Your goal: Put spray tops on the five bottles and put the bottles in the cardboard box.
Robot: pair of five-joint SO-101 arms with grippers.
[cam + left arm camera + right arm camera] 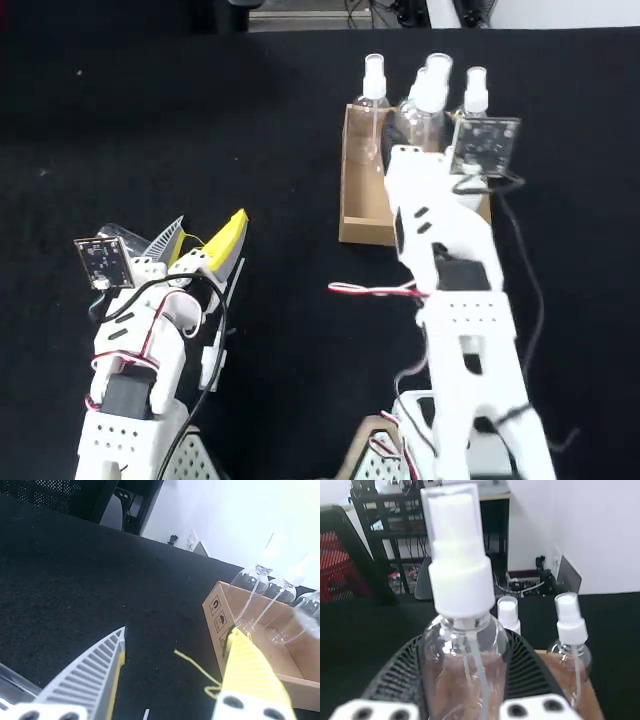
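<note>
Nearest, over the black tabletop's (200,120) left middle part, the left gripper (210,222) hangs spread, empty; by the far edge the right gripper (462,667) pinches a clear plastic bottle with white spray top (460,625) at the brown cardboard box (355,190). Boxing seems in hand; next comes lowering and release. Its wrist view shows that pinch, which the arm (450,260) hides from above.
</note>
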